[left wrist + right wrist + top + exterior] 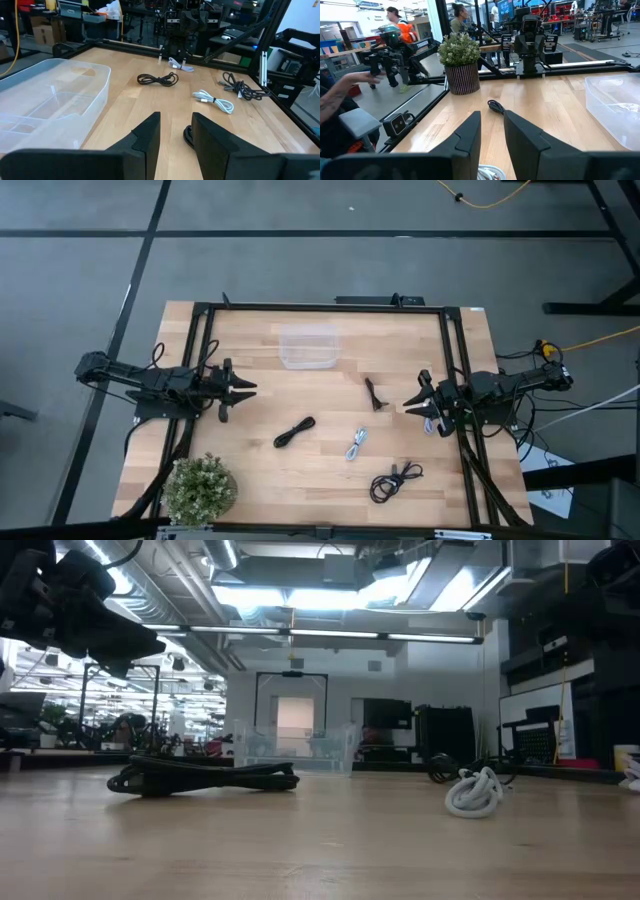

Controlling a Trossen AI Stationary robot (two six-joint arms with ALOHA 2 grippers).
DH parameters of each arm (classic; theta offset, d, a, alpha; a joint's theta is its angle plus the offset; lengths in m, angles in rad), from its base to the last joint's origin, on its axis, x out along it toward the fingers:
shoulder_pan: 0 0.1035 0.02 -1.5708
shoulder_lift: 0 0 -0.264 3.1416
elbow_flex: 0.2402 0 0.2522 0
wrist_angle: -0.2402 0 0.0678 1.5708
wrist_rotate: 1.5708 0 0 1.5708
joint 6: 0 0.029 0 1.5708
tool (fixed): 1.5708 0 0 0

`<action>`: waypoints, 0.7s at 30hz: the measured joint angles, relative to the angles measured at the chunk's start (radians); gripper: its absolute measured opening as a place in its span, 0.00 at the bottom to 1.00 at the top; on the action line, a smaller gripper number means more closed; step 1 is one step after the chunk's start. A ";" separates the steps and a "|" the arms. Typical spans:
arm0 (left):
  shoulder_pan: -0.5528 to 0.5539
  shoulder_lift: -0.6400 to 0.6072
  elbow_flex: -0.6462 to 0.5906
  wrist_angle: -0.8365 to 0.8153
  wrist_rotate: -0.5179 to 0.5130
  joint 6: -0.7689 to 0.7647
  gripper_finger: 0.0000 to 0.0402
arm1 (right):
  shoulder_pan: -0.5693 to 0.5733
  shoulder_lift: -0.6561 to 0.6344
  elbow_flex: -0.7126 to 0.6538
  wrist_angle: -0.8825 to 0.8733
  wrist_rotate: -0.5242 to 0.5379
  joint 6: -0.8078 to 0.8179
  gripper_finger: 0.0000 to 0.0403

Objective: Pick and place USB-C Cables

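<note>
Three black cable bundles lie on the wooden table: one (294,431) left of centre, one (375,393) near my right gripper, one (395,478) by the near edge. A white cable (357,443) lies between them. Another light-coloured cable (432,423) (180,64) rests under my right arm's wrist, and shows at the right wrist view's bottom (490,172). My left gripper (240,388) (175,135) hovers at the table's left, narrowly open and touching nothing. My right gripper (410,402) (492,130) hovers at the right, also narrowly open and touching nothing.
A clear plastic container (308,345) (50,100) stands near the far edge, between the arms. A potted plant (200,488) (460,62) sits at the near left corner. A black metal frame (320,307) borders the table. People show in the room beyond (400,30).
</note>
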 joint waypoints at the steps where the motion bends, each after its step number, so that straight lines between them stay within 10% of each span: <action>1: 0.000 0.000 0.000 0.000 0.000 0.000 0.26 | 0.000 0.000 0.000 0.000 0.000 0.000 0.22; 15: 0.001 0.000 0.000 0.224 -0.127 -0.037 0.26 | 0.000 0.000 0.000 0.154 0.027 0.082 0.22; 21: 0.042 0.015 0.000 0.606 -0.147 0.081 0.26 | -0.001 0.007 0.000 0.620 0.068 -0.179 0.22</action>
